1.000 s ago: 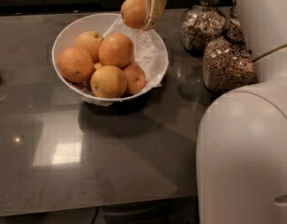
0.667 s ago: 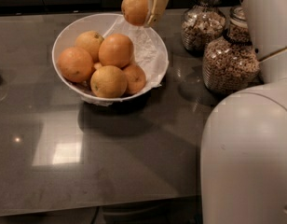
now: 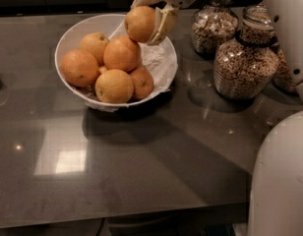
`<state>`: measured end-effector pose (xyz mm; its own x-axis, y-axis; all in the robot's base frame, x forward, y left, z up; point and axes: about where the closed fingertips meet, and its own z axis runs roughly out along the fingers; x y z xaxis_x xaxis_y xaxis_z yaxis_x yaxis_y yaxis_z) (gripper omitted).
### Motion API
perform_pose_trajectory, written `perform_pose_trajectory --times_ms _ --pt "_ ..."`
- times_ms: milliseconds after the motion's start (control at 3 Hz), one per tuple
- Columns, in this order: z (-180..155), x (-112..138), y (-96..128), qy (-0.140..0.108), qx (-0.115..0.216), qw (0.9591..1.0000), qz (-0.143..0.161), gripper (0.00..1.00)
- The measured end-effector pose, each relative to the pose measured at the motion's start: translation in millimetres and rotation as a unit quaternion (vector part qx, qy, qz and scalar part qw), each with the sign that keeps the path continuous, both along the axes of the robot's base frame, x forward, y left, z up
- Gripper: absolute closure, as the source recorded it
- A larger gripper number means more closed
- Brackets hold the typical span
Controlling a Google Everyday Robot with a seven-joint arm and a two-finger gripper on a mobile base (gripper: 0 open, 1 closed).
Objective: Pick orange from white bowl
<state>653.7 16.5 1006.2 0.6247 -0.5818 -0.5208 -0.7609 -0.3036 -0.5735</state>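
Note:
The white bowl [image 3: 73, 36] stands on the dark counter at upper left, lined with crumpled white paper and holding several oranges. My gripper [image 3: 149, 18] is above the bowl's right rim, shut on an orange [image 3: 140, 23], which hangs clear above the pile. One finger [image 3: 160, 26] shows on the orange's right side. Of those in the bowl, the front one [image 3: 114, 86] is paler and the one at right [image 3: 141, 82] is smaller.
Three glass jars of cereal stand to the right of the bowl, one at the back [image 3: 215, 28], a larger one nearer [image 3: 245, 65] and one partly behind my arm. My white arm and body [image 3: 284, 171] fill the right edge. The counter's front edge runs along the bottom.
The gripper has moved the orange a little lower above the bowl. The oranges in the bowl have not moved.

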Motion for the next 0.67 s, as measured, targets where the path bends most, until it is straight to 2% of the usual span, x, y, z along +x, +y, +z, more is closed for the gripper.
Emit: perform_pose_trajectory --times_ms 333,667 --pt "-1.8 -3.8 -2.1 0.006 0.005 1.0 0.002 1.0" --pt "-9.7 -17.6 -6.7 0.027 0.007 0.9996 -0.001 1.0"
